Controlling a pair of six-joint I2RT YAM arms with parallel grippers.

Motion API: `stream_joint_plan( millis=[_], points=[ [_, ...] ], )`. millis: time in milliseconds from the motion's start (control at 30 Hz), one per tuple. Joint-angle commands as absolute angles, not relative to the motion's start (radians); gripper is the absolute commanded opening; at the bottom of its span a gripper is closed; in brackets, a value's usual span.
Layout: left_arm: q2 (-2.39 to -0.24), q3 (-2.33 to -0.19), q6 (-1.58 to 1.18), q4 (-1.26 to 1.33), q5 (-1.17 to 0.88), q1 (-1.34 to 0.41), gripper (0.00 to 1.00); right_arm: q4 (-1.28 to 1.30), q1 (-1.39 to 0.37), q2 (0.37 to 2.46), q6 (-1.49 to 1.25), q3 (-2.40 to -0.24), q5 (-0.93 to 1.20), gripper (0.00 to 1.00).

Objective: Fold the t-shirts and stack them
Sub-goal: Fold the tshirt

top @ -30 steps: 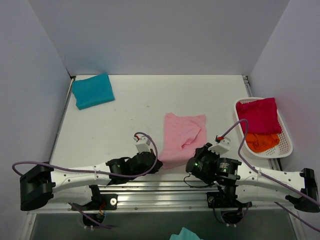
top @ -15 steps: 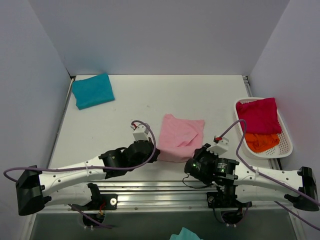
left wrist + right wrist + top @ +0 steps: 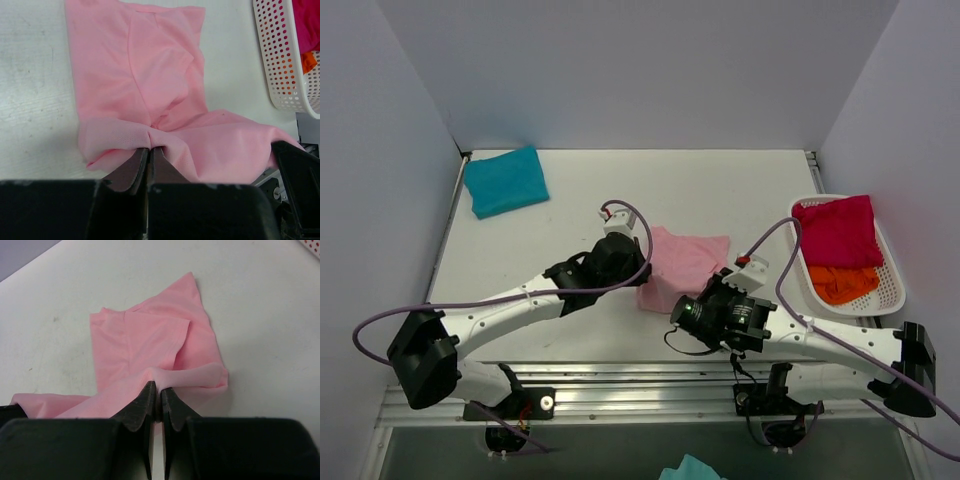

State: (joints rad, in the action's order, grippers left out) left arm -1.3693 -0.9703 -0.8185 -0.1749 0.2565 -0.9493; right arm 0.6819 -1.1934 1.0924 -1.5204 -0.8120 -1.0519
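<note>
- A light pink t-shirt (image 3: 685, 262) lies partly folded near the middle of a white table (image 3: 570, 220), between two robot arms that reach in from the near edge.
- Its far part rests flat on the table. Its near edge is lifted and doubled over toward the far part, making a soft roll of cloth with a slack span between the two grippers.
- The left gripper (image 3: 149, 150) has its fingers pressed together on the left end of that raised edge, pinching a small tuck of pink cloth.
- The right gripper (image 3: 157, 386) grips the right end of the same edge in the same way, fingers closed tight on a bunched fold.
- Holding both ends of one edge probably lets the arms carry it across evenly, so the fold lands straight rather than skewed.
- The fold looks about half made. The lifted edge has not yet been laid down and let go.
- A teal t-shirt (image 3: 505, 180) sits neatly folded at the far left corner, well apart from the pink one. It is likely the start of the stack.
- A white perforated basket (image 3: 280, 60) stands at the right edge of the table.
- Inside it lie a crumpled magenta t-shirt (image 3: 835, 230) and, nearer the arms, an orange t-shirt (image 3: 842, 285), both seemingly waiting their turn.
</note>
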Motion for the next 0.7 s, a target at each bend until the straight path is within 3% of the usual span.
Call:
stream_joint_plan(
  millis=[0, 667],
  points=[
    [-1.406, -1.069, -0.759, -0.11, 0.183, -0.916, 0.02, 0.727, -1.148, 1.098, -1.47, -0.861, -1.158, 0.0],
    [-1.565, -1.272, -0.695, -0.106, 0.063, -0.801, 0.02, 0.311, -0.818, 1.183, -1.117, -0.848, -1.005, 0.0]
  ],
)
